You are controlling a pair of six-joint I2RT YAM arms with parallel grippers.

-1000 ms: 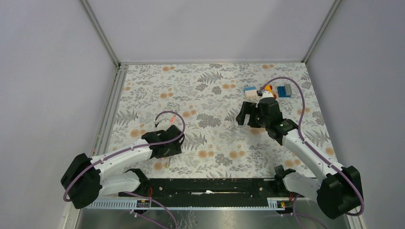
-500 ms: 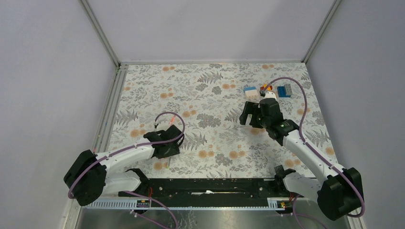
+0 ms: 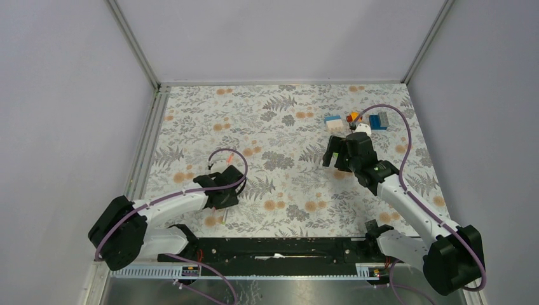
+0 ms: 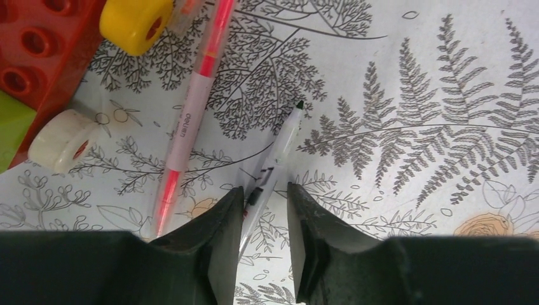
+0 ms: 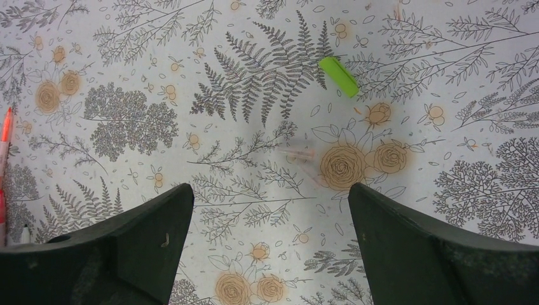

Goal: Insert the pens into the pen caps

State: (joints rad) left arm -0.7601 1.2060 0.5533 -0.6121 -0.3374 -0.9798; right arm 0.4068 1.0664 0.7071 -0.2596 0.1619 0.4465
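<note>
In the left wrist view a white pen (image 4: pixel 279 152) with a dark tip lies on the floral mat, and its rear part runs between the fingers of my left gripper (image 4: pixel 266 190). The jaws stand narrowly apart around it: the left finger is against the pen and a gap shows on the right. A pink pen (image 4: pixel 191 114) lies just left of it. My right gripper (image 5: pixel 270 190) hovers wide open over bare mat. Beyond it lie a bright green pen cap (image 5: pixel 339 77) and a faint clear-pink pen cap (image 5: pixel 299 154). From above, the left gripper (image 3: pixel 219 183) is near left and the right gripper (image 3: pixel 337 152) is right of centre.
A red block (image 4: pixel 38 57) with a yellow wheel (image 4: pixel 135 22) and a white wheel (image 4: pixel 63 132) sits close left of the pens. Blue-white block (image 3: pixel 332 120), orange piece (image 3: pixel 353 116) and blue block (image 3: pixel 379 121) stand at the far right, behind the right arm.
The left gripper's jaws have narrowed around the white pen. The right arm has drifted slightly to the right, jaws still wide.
</note>
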